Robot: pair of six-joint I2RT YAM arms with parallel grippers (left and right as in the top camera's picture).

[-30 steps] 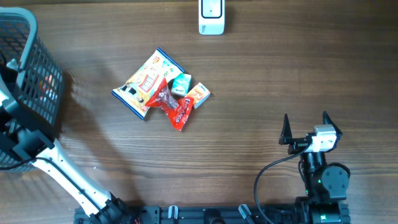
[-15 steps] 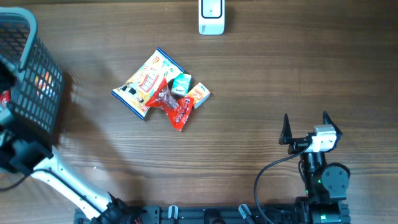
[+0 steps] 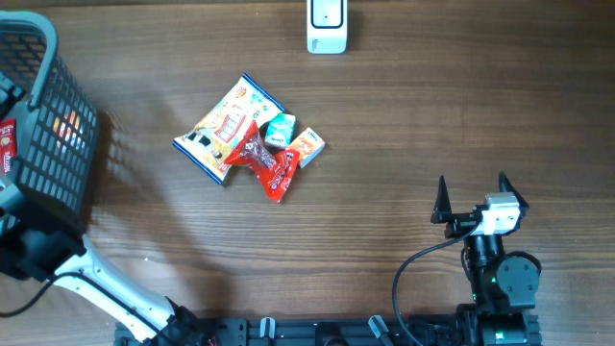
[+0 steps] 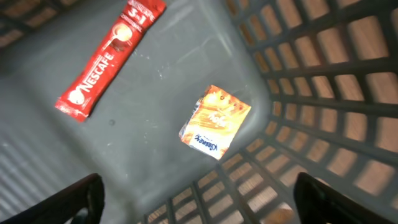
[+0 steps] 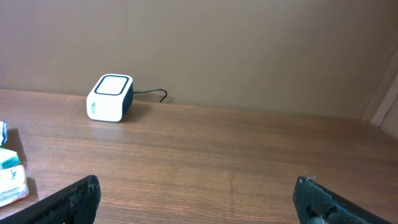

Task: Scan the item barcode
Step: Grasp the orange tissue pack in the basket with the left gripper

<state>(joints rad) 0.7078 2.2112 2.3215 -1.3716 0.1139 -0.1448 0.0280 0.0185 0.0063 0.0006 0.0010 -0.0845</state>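
l gripper (image 4: 199, 191) above black mesh basket (image 4: 311, 93), fingers spread wide, holding nothing
wood table (image 3: 404, 125) under it all. r gripper (image 3: 473, 200) well right of basket, also fully open & empty. snack pile (image 3: 250, 142) right of basket, white scanner (image 3: 326, 26) further right. on basket floor: red nescafe stick (image 4: 109, 59), orange sachet (image 4: 215, 121) near it, apart.

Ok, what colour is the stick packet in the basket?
The packet is red with white lettering, best seen in the left wrist view.

basket (image 3: 60, 125) walls left, scanner (image 3: 327, 27) (corded) far edge
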